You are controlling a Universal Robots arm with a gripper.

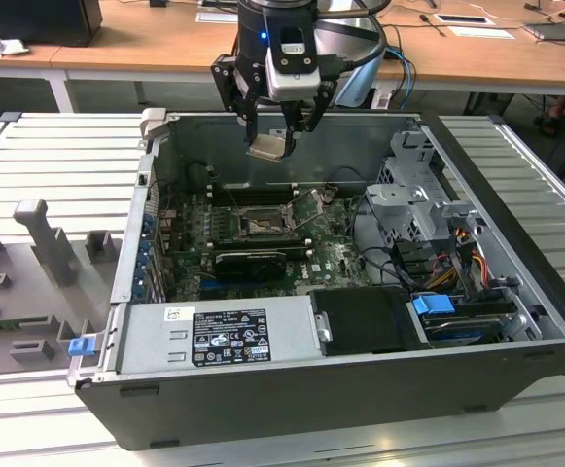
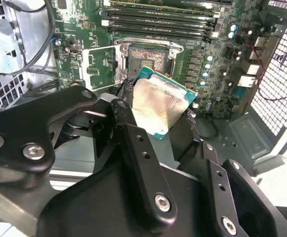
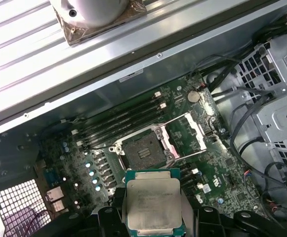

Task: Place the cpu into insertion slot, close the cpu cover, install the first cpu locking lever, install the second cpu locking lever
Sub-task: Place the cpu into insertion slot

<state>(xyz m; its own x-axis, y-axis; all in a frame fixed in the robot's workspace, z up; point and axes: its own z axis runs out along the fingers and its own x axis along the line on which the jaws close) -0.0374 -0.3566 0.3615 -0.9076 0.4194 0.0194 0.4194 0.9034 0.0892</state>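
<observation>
My gripper point(image 1: 270, 144) hangs above the open computer case, shut on the cpu point(image 1: 267, 148), a flat square chip with a pale metal face. In the second wrist view the cpu point(image 2: 160, 106) point(image 3: 153, 202) sits tilted between the black fingers point(image 2: 133, 133), well above the motherboard. Below it, the insertion slot point(image 1: 261, 226) point(image 2: 145, 57) point(image 3: 142, 152) lies bare and uncovered. The cpu cover point(image 2: 100, 66) point(image 3: 185, 133) is swung open and stands beside the slot on its hinge side.
Long black memory slots point(image 3: 118, 123) run beside the socket. A black graphics card point(image 1: 251, 261) lies in front of it. The drive cage point(image 1: 418, 195) and loose cables point(image 1: 447, 263) fill the exterior view's right. Case walls point(image 1: 136, 233) ring the board.
</observation>
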